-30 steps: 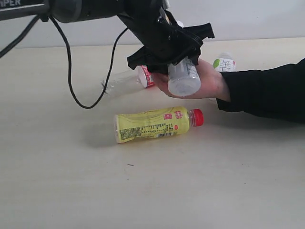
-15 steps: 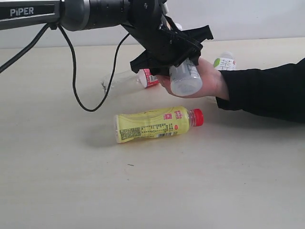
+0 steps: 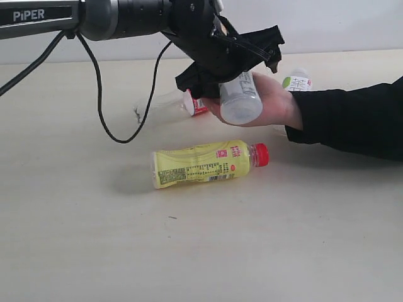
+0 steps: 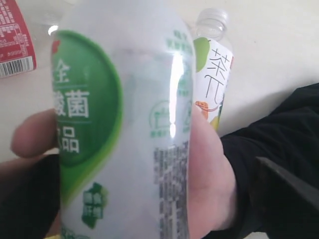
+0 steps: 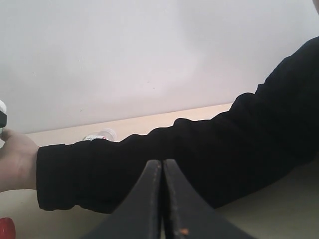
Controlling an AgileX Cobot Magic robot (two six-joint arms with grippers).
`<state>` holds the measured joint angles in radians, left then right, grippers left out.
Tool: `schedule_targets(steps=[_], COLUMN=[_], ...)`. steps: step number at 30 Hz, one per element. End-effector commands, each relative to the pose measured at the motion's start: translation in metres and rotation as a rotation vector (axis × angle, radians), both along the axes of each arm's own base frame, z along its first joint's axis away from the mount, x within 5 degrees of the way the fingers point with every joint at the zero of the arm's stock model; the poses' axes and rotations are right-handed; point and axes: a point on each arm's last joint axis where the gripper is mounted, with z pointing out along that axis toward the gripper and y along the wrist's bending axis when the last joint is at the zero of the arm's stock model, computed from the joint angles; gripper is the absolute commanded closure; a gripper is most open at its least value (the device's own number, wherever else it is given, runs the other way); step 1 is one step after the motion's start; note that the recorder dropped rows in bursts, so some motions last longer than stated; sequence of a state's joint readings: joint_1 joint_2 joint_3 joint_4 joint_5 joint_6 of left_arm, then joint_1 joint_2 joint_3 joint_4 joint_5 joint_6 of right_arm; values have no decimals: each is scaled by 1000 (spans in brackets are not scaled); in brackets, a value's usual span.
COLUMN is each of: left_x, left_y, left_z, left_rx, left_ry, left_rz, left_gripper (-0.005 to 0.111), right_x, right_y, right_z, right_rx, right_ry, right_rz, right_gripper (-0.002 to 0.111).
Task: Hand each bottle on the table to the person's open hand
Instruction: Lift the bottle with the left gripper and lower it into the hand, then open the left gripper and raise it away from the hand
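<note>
The translucent white bottle with the green label (image 3: 240,99) (image 4: 124,124) lies in the person's open hand (image 3: 276,104) (image 4: 209,164), thumb on one side and palm on the other. My left gripper (image 3: 230,65) hovers just above it, open, with its jaws spread wider than the bottle. The yellow-labelled bottle with the red cap (image 3: 201,163) lies on the table (image 3: 94,239) in front of the hand. The clear bottle with the red label (image 3: 189,102) (image 4: 15,42) lies behind the gripper. The white bottle with the orange-green label (image 3: 296,82) (image 4: 212,74) lies behind the hand. My right gripper (image 5: 162,167) is shut and empty, out of the exterior view.
The person's black sleeve (image 3: 352,119) (image 5: 199,154) stretches in from the right across the table, close in front of my right gripper. The left arm's black cable (image 3: 101,113) hangs in a loop above the table at the left. A pale wall (image 3: 346,25) backs the table.
My left gripper has spread its jaws off the green-label bottle, which now rests in the person's hand. The other bottles have not moved.
</note>
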<state>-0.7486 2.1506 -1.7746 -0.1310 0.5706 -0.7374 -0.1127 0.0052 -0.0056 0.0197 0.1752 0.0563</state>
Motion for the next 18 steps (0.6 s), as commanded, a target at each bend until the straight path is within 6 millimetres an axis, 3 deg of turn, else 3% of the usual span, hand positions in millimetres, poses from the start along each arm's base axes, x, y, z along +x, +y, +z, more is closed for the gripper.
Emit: schedule_targets(steps=[1, 9, 18], left_x=[0, -13, -37], left_y=[3, 14, 51], left_z=[20, 50, 86], left_rx=[-38, 17, 307], left_ry=[-40, -49, -55], left_rz=[2, -52, -195], left_gripper=[12, 12, 15], right_x=[0, 0, 0], right_y=[0, 0, 0], right_z=[-1, -1, -1], right_rx=[-4, -4, -4], right_ry=[-5, -5, -5], right_rz=[-3, -3, -3], right_gripper=[108, 108, 108])
